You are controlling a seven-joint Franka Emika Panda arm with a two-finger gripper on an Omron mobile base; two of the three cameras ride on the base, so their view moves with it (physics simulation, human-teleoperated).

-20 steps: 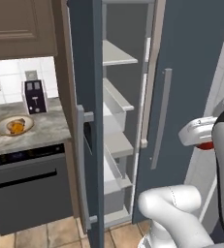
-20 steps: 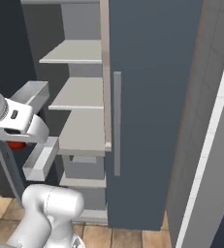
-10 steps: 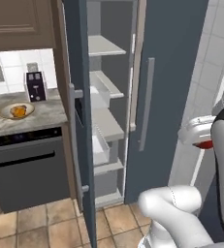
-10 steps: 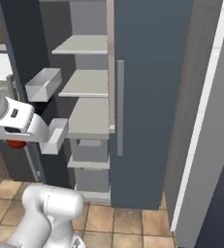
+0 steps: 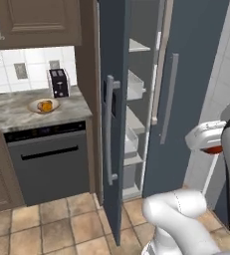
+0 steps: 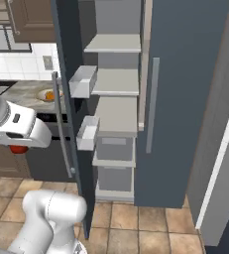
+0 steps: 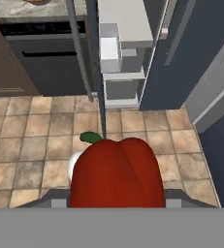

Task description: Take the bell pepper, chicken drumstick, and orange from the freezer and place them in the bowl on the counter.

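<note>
A simulated kitchen with a brown tiled floor is seen, in which the freezer (image 5: 186, 74) stands beside the counter (image 5: 17, 112) with its left door swung wide and its pale shelves bare. Compared with a second ago, the whole picture in both base views is shifted: the freezer is seen from farther back and the counter with the toaster (image 5: 59, 82) lies more fully in view, so it is the base that is judged to have driven back and turned, not the furniture that has moved. The bell pepper (image 7: 117, 173) is held close before the hand camera, between the fingers of the gripper (image 7: 117, 206); the jaws are judged to be clamped on it, though the fingertips themselves are hidden behind it. A red patch under the white hand in the base views agrees with this. The bowl (image 5: 43, 105) rests on the counter just in front of the toaster, and something orange already lies in it; whether it is the orange or the drumstick cannot be told. The pepper is thus out of the freezer but well apart from the bowl, and the carry across to the counter is judged to be the step in hand.
</note>
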